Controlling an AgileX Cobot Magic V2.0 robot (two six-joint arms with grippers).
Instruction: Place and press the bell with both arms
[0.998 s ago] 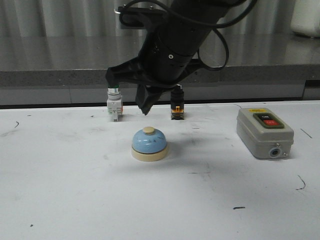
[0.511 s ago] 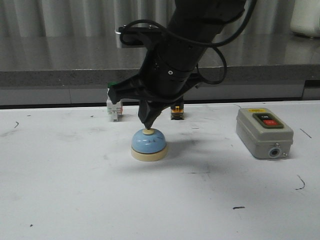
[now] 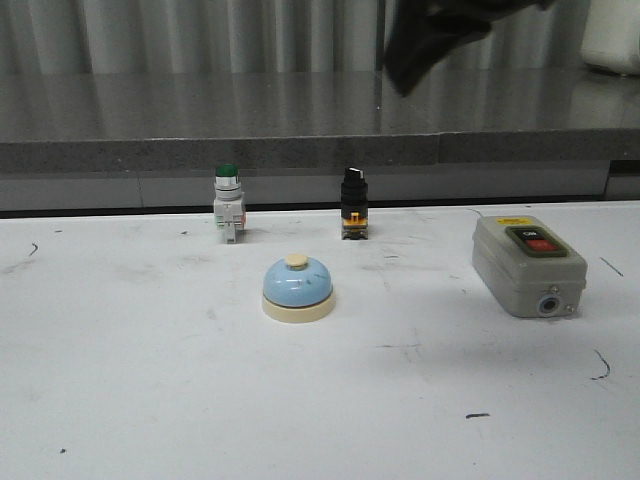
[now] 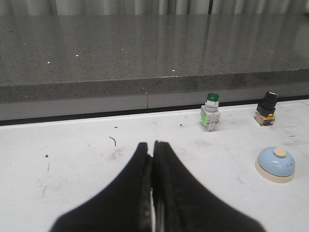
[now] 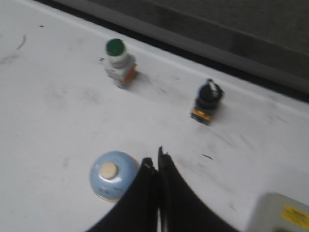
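The bell, with a light-blue dome, cream base and cream knob, stands alone on the white table. It also shows in the left wrist view and the right wrist view. My right arm is a dark blur high at the top of the front view, well above and to the right of the bell. My right gripper is shut and empty, high above the table beside the bell. My left gripper is shut and empty, over the table to the left of the bell.
A green-capped pushbutton and a black selector switch stand behind the bell. A grey switch box with a red button sits at the right. A dark counter ledge runs along the back.
My right gripper touched the bell's knob half a second ago. It has since lifted up and to the right, to the top of the front view. The bell has not moved.
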